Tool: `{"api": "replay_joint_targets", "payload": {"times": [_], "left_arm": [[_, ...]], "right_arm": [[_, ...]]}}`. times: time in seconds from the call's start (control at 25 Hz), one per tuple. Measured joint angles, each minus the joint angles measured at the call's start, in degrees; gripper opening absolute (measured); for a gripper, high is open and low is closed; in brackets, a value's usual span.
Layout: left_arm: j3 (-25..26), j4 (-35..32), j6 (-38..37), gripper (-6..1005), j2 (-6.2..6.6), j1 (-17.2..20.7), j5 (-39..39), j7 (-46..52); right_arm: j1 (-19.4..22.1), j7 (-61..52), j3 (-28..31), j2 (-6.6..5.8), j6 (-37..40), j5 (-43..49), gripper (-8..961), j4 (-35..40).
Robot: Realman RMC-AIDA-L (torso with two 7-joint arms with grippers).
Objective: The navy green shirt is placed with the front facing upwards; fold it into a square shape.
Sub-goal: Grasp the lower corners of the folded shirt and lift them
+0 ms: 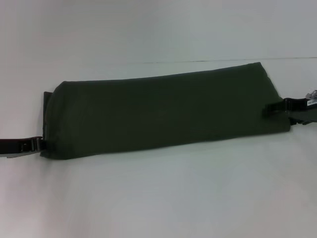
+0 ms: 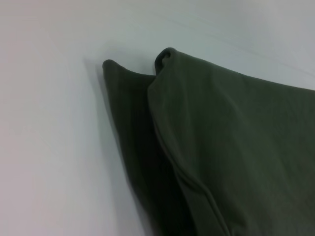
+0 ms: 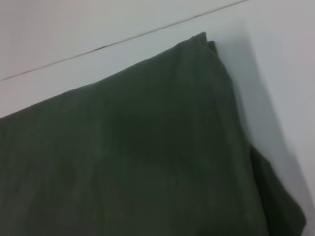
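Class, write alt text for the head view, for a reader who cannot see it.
A dark olive-green cotton shirt, folded into a long narrow band, lies across a plain white table. The left gripper is at the band's left end and the right gripper at its right end.

white table [image 1: 158, 198], thin seam line [image 3: 123, 39]

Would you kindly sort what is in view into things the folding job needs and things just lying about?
Needed:
- shirt, folded into a long band
- left gripper at its left end
- right gripper at its right end

Lying about:
- nothing; only the table
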State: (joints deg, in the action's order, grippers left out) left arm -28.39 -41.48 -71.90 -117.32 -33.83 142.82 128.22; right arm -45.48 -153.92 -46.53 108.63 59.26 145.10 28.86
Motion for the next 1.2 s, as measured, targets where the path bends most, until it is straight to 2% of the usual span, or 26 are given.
{"api": "replay_joint_targets", "payload": {"times": [0.32,0.92,1.16,1.2], "left_arm": [[0.0,0.0,0.03,7,-0.01,-0.01,0.0,0.01],[0.15,0.0,-0.04,7,-0.11,0.0,0.0,-0.05],[0.09,-0.01,-0.03,6,-0.1,-0.01,-0.01,-0.08],[0.09,0.0,-0.04,6,-0.1,-0.03,-0.02,-0.08]], "right_arm": [[-0.38,0.17,-0.09,1.03,-0.63,0.01,918,-0.02],[-0.3,0.27,-0.17,1.04,-0.36,0.0,879,0.42],[-0.37,0.42,-0.16,1.04,0.16,0.01,703,0.4],[-0.38,0.44,-0.16,1.04,0.27,0.01,621,0.45]]}}
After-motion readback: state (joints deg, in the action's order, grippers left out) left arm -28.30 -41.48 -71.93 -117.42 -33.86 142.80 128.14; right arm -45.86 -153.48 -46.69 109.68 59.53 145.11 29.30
